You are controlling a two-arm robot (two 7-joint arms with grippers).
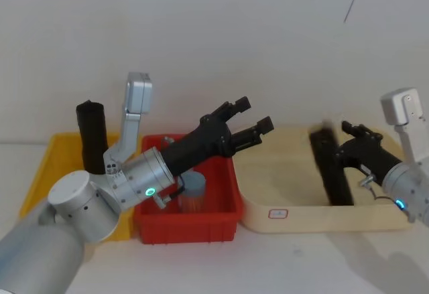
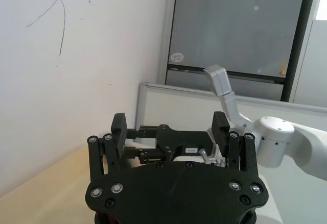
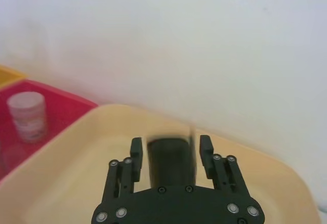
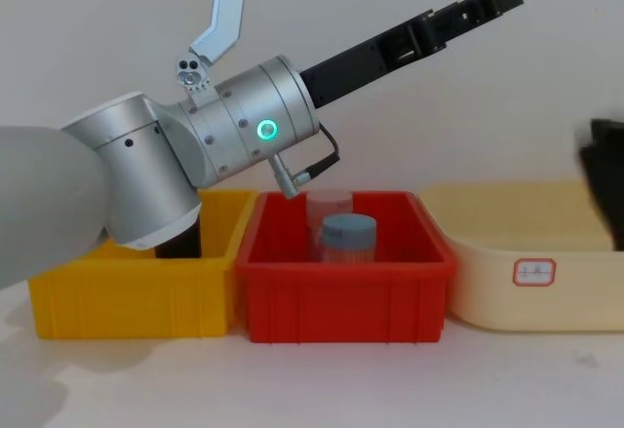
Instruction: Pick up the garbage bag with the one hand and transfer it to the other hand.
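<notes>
L arm is raised over the red bin [image 1: 188,224]. Its forearm slants up from the silver joint with the green ring [image 1: 149,191] twd 2 o'clock in the head view, and abt the same in the chest view. Left gripper [image 1: 255,114] is high above the bins, jaws wide open, nothing betw them. It aims across twd the R side.

R arm comes in from the 4 o'clock corner of the head view and reaches twd 10 o'clock into the cream tray [image 1: 315,217]. Right gripper [image 3: 171,145] is at the garbage bag [image 1: 332,180], abt mid-height on it. In the R wrist view the jaws sit either side of the roll, open just wider than it, w/ a thin gap each side. No firm clamp seen.

Garbage bag is inside the cream tray, near its middle, standing on end. Long axis is near upright. In the head view it runs approx 11 to 5 o'clock, top end twd the wall, and the top rises well above the tray rim. Its outline is smeared, so can't make out any mark on it.

Count:
- 2 black rolls: the garbage bag, plus a second black roll [image 1: 91,133] upright in the yellow bin [image 1: 57,163].
- 3 containers in a row on the table [image 1: 268,267]: yellow at 9 o'clock, red in the middle, cream at 3 o'clock.
- 1 blue-lidded clear jar [image 1: 192,193], upright in the red bin.
- 2 arms.
</notes>
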